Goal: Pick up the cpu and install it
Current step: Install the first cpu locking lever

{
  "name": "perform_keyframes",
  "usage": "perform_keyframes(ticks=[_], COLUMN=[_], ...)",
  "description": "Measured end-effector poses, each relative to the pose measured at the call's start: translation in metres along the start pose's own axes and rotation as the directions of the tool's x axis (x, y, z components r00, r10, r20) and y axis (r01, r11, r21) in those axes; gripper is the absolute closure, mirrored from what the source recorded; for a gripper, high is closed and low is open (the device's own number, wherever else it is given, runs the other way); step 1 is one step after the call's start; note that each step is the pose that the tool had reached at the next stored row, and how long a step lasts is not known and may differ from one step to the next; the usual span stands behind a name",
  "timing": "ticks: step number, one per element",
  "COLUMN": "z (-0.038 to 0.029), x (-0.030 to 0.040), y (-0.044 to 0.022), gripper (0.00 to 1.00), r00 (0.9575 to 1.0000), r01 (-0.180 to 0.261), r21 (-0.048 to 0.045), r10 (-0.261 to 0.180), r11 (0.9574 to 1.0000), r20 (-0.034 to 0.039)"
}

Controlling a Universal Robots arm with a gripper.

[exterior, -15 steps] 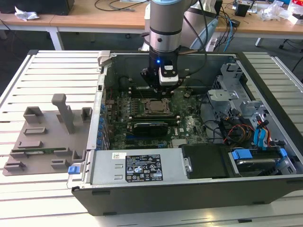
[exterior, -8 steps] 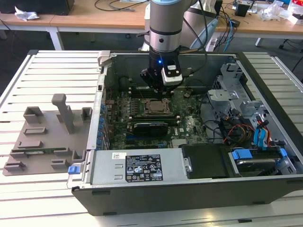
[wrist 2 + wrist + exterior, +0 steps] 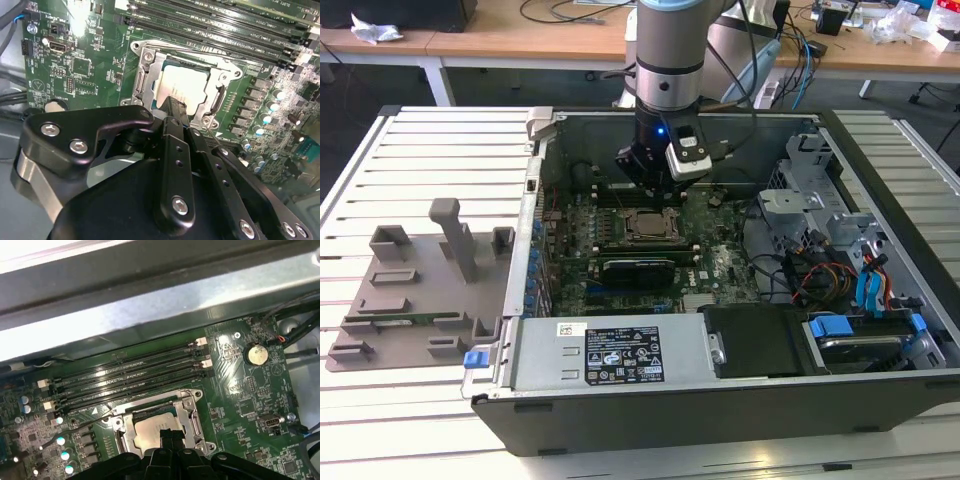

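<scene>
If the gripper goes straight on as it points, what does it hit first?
Probably the cpu, lying in the socket right below the gripper; the gap between them is unclear.

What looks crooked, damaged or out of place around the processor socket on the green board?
Nothing stands out. The cpu lies flat inside the socket's metal frame, its edges parallel to the frame, with the gripper over one edge. No bent or broken part shows.
</scene>
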State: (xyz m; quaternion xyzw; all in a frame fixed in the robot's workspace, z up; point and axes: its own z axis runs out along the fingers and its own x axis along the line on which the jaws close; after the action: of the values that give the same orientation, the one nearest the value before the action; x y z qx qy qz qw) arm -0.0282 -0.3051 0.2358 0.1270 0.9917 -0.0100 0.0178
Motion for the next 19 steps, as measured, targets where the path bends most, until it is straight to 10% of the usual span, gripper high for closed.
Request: perform_keyframes(ticks=[9, 11, 15, 16, 17, 19], z=[0.0, 0.0, 0.0, 0.0, 0.0003, 0.0003], x=[0.0, 0.0, 0.0, 0.0, -0.0006, -0.0006], y=[0.0, 0.0, 0.0, 0.0, 0.0001, 0.0001], gripper=[0.89, 0.89, 0.89, 0.89, 0.89, 0.89], r00=[0.9909, 0.9842, 0.9572, 0.9571, 0.9562, 0.9562], r01=[0.134, 0.177, 0.289, 0.29, 0.29, 0.29], r21=[-0.0049, -0.0064, -0.0097, -0.0098, -0.0111, -0.0112], r10=[-0.134, -0.177, -0.289, -0.29, -0.29, -0.29], r11=[0.9909, 0.9842, 0.9571, 0.9571, 0.9569, 0.9569], r20=[0.0024, 0.0032, 0.0061, 0.0048, -0.0364, -0.0367])
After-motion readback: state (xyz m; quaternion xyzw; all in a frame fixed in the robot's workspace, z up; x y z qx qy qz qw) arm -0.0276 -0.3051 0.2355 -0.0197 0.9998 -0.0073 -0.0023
